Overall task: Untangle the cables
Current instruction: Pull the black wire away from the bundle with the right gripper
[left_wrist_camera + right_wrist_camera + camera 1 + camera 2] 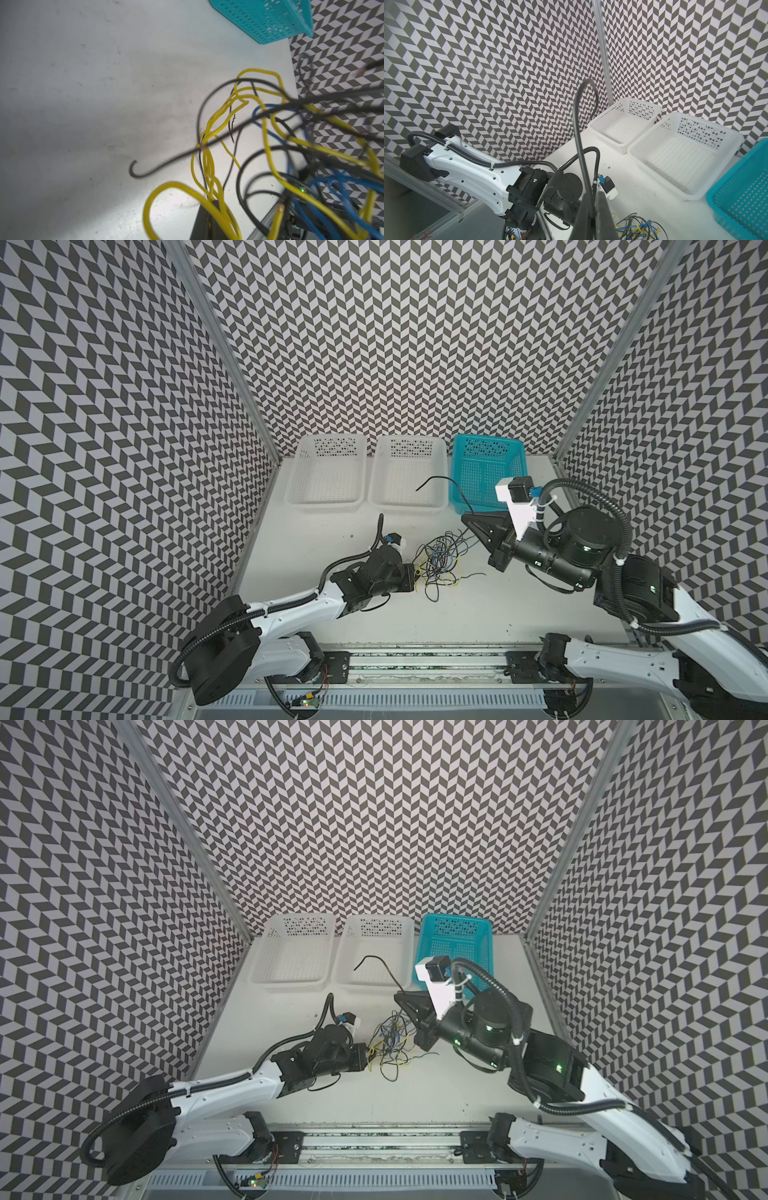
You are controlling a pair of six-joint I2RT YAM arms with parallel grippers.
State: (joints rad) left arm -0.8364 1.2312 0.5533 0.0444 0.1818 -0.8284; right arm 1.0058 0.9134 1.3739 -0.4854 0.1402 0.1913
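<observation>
The cables (442, 562) lie as one loose knot of black, yellow and blue on the tabletop (332, 614), btwn the two arms and in front of the baskets. The left hand (415, 574) is low at the knot's left edge, fingers together and clamped on yellow strands (209, 166) (the left wrist view shows several running into the pinch, so prob. more than one is caught). The right hand (467, 519) is raised at the knot's far right side, pinched tight on a black cable (440, 479) whose free end arcs over the middle white basket (409, 508). I can't tell whether its other end is clear of the pile. Main risk: if the right pulls away while that cable is threaded thru yellow or blue loops, the whole knot lifts or cinches tighter instead of releasing, esp. w/ the left anchoring only a few strands. Wires this thin can also slip out of either pinch under tension. If the left's grip includes a loop the black one passes thru, the two arms fight each other. The springy free end could snag the basket's holes, or flop outside its rim on release.
</observation>
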